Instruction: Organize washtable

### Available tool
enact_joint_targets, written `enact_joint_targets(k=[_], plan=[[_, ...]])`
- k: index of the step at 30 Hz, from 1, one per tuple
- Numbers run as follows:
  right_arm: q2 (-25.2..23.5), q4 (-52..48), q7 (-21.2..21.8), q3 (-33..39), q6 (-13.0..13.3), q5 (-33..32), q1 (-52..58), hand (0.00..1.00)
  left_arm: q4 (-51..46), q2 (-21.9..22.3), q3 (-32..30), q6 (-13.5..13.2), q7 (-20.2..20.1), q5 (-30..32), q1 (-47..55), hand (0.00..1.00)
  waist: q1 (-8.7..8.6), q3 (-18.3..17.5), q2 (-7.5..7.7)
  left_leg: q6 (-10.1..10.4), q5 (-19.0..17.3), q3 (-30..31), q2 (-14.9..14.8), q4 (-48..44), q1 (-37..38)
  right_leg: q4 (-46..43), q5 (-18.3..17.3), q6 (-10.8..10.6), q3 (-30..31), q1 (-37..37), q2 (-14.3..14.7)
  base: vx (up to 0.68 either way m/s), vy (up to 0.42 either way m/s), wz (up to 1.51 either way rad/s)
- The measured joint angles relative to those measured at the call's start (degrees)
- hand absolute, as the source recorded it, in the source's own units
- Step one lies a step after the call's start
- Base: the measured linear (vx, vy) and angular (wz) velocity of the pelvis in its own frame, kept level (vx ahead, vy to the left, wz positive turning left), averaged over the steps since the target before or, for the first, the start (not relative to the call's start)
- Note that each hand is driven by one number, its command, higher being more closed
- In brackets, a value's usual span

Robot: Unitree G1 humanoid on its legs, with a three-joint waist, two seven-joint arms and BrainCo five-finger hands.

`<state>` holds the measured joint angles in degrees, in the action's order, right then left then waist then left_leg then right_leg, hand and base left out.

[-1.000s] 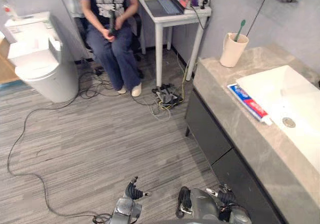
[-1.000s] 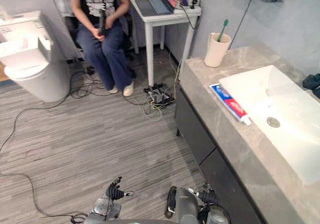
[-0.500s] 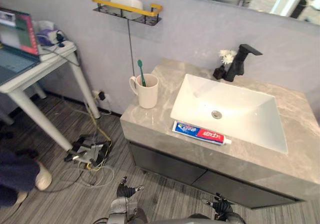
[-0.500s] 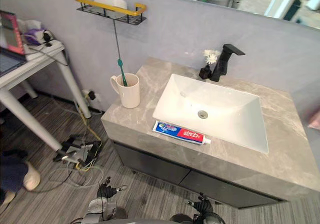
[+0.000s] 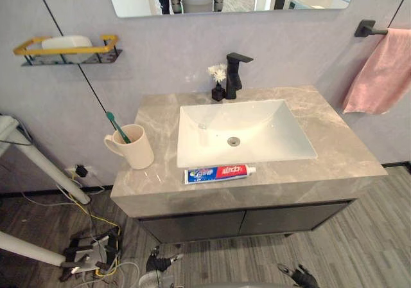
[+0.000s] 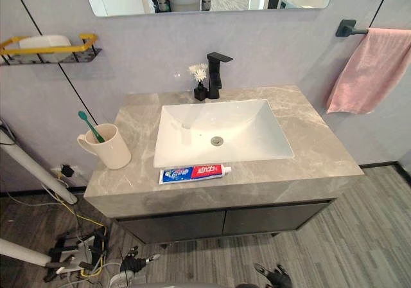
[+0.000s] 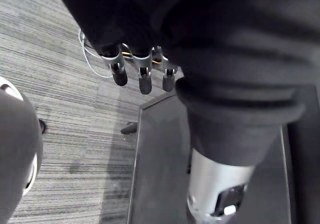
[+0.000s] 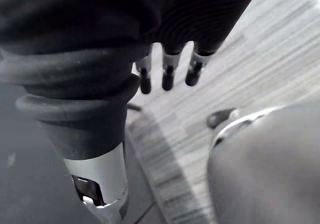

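A grey marble washtable (image 5: 334, 148) with a white sink (image 5: 263, 117) stands in front of me. A blue, white and red toothpaste tube (image 5: 218, 173) lies flat on the front strip of the counter, before the sink. At the counter's left stands a cream mug (image 5: 137, 153) with a green toothbrush (image 5: 117, 126) leaning in it. My left hand (image 5: 160, 262) and right hand (image 5: 298, 276) hang low in front of the dark cabinet, well below the counter. Both have relaxed, straight fingers (image 7: 142, 76) (image 8: 167, 74) holding nothing.
A black faucet (image 5: 235, 74) and a small vase of white flowers (image 5: 218, 85) stand behind the sink. A pink towel (image 5: 382, 72) hangs on the right wall; a yellow shelf (image 5: 64, 47) holds soap at the left. Cables and a power strip (image 5: 87, 257) lie on the floor by white table legs (image 5: 32, 166).
The camera has swung round from the floor and a seated person to face the washtable squarely. Mug, toothbrush and toothpaste lie as before on the counter; both hands stay low.
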<state>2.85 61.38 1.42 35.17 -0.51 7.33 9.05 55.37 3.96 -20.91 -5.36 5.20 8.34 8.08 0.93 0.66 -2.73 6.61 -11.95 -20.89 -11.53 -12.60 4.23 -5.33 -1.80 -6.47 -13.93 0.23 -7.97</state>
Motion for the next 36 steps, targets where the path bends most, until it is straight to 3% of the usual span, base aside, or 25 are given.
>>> enact_joint_targets(k=[4, 5, 14, 21, 30, 34, 36], plan=[[0.89, 2.89, 0.09, -0.97, 0.01, 0.05, 0.21, 0.0, 1.83, -1.08, 0.57, -0.01, -0.33, -0.94, 0.07, 0.0, -0.05, 0.09, 1.03, -0.43, 0.3, 1.41, 1.57, 2.4, 1.78, 4.04, 1.68, -0.17, 0.21, 2.89, -0.19, 0.04, 0.03, -0.03], [2.38, 5.26, 0.14, -6.5, 0.15, 0.06, -1.2, 0.0, 5.2, -6.3, 3.37, -0.17, -1.4, -0.86, 2.14, 0.0, -0.01, 2.33, 1.54, -1.74, 1.07, 5.78, 5.39, 6.74, 4.61, 8.62, 3.54, -0.51, 0.13, 6.42, -2.07, 0.01, 0.026, -0.04], [2.36, 5.26, 0.14, -6.88, 0.39, 0.01, -1.31, 0.0, 5.22, -6.35, 3.31, -0.17, -1.53, -1.36, 2.25, 0.0, 0.03, 2.29, 1.62, -1.73, 1.08, 5.92, 5.46, 7.15, 4.0, 8.7, 3.54, -0.54, 0.09, 5.24, -2.09, 0.0, 0.0, 0.0], [2.15, 5.29, 0.11, -9.73, 1.52, -1.07, -1.52, 0.0, 6.22, -6.53, 2.71, -0.11, -2.79, -5.77, 2.29, 0.0, 0.03, 2.22, 1.72, -1.75, 1.27, 7.15, 5.64, 7.78, 2.74, 9.88, 3.75, -0.82, -0.44, 4.53, -1.98, 0.06, -0.01, 0.03], [2.08, 6.85, 0.14, -13.62, 2.31, -1.21, -2.08, 0.0, 7.53, -7.55, 1.66, -0.08, -3.82, -9.02, 2.1, 0.0, 0.12, 1.62, 3.0, -1.76, 1.26, 9.5, 6.19, 7.78, 2.53, 10.64, 3.79, -0.78, -3.19, 5.87, -2.53, 0.03, -0.014, 0.1], [2.06, 6.86, 0.25, -13.48, 2.38, -1.21, -2.07, 0.0, 7.7, -6.87, -2.79, 0.13, -3.89, -10.76, 2.47, 0.0, 0.33, 1.64, 2.95, -1.78, 1.25, 9.85, 6.71, 7.7, 2.54, 10.62, 3.79, -0.79, -3.37, 6.08, -3.11, -0.02, -0.008, 0.03], [2.08, 6.94, 0.8, -13.01, 2.36, -1.2, -2.05, 0.0, 7.52, -6.97, -8.48, 0.24, -3.84, -12.51, 2.82, 0.0, 0.47, 1.61, 2.97, -1.78, 1.25, 9.93, 6.71, 7.67, 2.54, 10.61, 3.8, -0.8, -3.52, 6.11, -3.11, -0.02, -0.017, 0.0]])
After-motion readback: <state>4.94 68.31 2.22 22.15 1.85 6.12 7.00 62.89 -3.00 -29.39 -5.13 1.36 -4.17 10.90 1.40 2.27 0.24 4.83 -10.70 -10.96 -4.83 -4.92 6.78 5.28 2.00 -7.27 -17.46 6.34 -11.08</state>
